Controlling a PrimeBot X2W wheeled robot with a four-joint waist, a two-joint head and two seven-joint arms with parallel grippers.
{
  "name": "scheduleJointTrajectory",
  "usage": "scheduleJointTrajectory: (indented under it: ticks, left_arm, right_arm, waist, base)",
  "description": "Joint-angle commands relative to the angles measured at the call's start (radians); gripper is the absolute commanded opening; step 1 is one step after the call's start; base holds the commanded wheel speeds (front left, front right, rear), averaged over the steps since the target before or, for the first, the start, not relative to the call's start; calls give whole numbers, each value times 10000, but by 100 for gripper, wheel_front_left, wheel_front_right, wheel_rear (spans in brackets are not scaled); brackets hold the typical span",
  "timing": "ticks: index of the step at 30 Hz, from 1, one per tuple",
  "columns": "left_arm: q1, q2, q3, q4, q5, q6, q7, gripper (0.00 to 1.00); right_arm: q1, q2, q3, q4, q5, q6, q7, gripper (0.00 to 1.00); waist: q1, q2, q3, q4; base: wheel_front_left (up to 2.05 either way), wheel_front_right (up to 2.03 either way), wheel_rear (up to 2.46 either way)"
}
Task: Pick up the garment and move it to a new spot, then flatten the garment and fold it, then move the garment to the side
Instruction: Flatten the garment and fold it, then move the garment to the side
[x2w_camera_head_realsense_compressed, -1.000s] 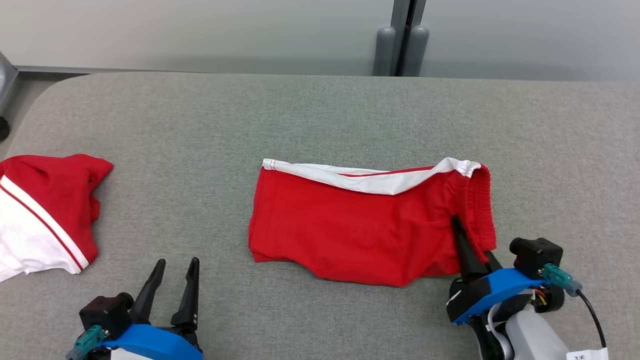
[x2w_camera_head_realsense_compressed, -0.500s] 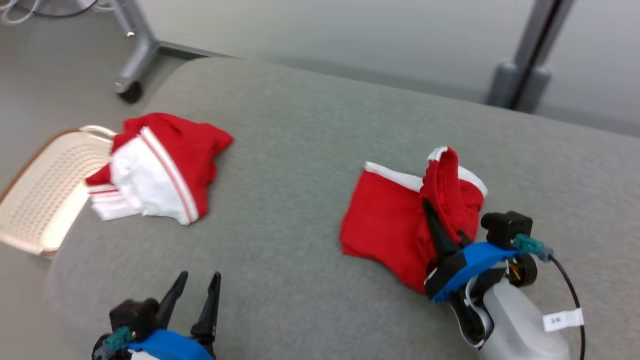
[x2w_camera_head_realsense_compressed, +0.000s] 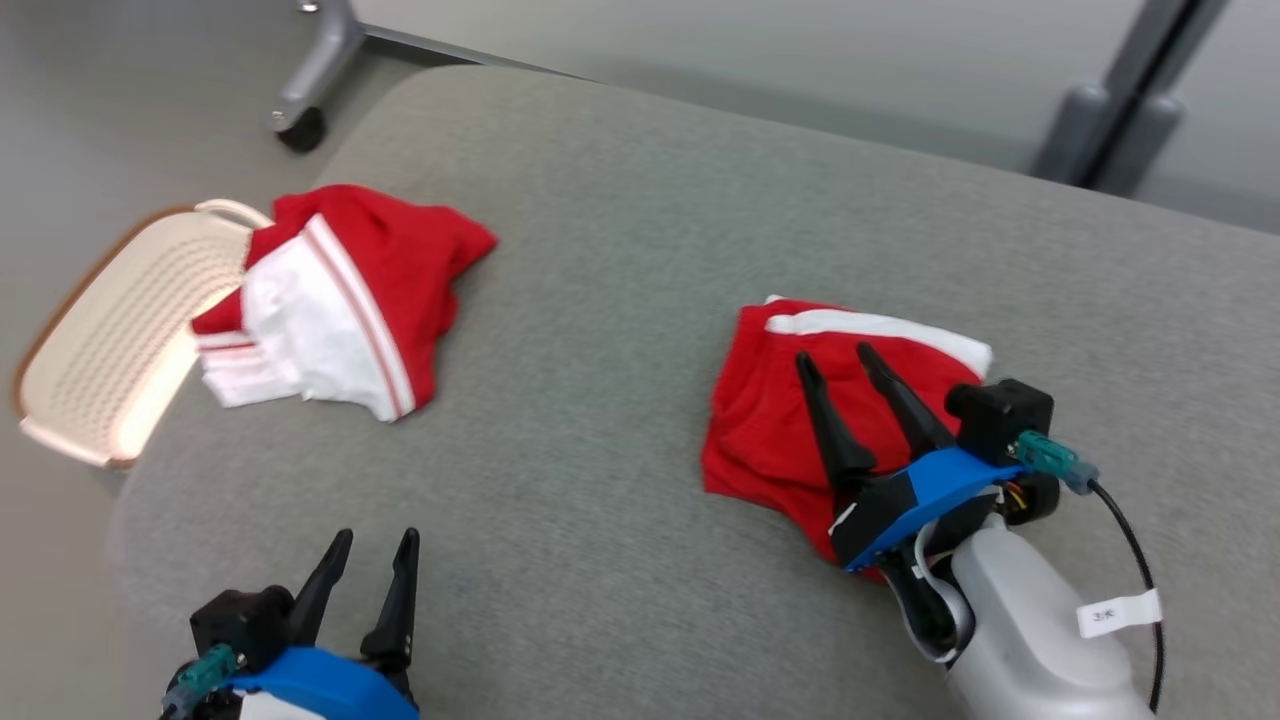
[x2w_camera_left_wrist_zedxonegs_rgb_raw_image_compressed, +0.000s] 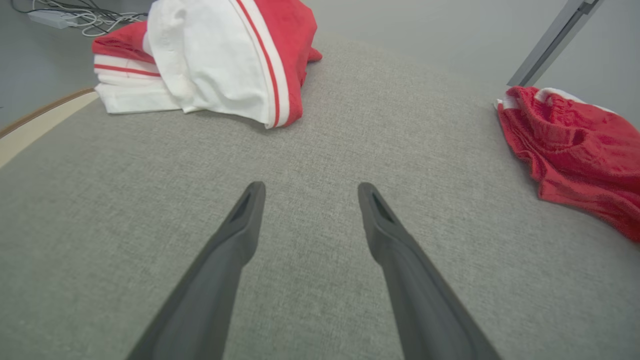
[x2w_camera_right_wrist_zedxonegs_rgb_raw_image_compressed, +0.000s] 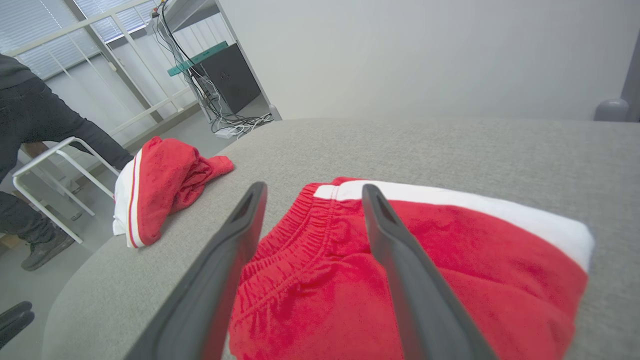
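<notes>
1. Nearest, we find the left gripper (x2w_camera_head_realsense_compressed: 377, 536) hovering low over the grey felt-covered table (x2w_camera_head_realsense_compressed: 620, 250). Its two dark fingers are apart and hold nothing.
2. Further out on the right, the right gripper (x2w_camera_head_realsense_compressed: 834, 353) hangs over the red fabric shorts with a white band (x2w_camera_head_realsense_compressed: 760, 440). Its fingers are spread, and no cloth sits between them.
3. The shorts lie doubled over in a compact bundle on the table's right half, with the gathered elastic waist toward the left and the white band along the far edge.
4. We judge the fold complete, or nearly so, and the move to the side not yet begun.
5. That move calls for a closing grip through all layers at one edge, so the bundle does not fall open when carried.
6. Farther left, a heap of red-and-white folded clothes (x2w_camera_head_realsense_compressed: 340, 290) sits at the table's edge, well apart from the shorts. A cream perforated basket (x2w_camera_head_realsense_compressed: 110, 350) lies beyond it, and we take this side as the likely destination.
</notes>
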Motion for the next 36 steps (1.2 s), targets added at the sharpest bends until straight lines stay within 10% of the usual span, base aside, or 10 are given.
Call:
scheduleJointTrajectory:
  ticks: [1, 13, 36]
  left_arm:
    - [-98, -2, 110, -118, 75, 19, -25, 100]
    - [317, -138, 1501, -1110, 1055, 20, -25, 100]
    - [1439, -917, 2739, -1045, 2624, 20, -26, 100]
  right_arm:
    - [303, -84, -182, -183, -228, 4, -7, 100]
    - [2133, -57, -2647, -1931, -2116, 4, -9, 100]
    - [4165, -66, -1955, -1964, -1993, 4, -9, 100]
  waist:
    - [-1, -1, -206, -420]
    - [-1, -1, -386, -2791]
    - [-1, -1, -1382, -4034]
  base:
    - [0, 0, 0]
    - [0, 0, 0]
    - [0, 0, 0]
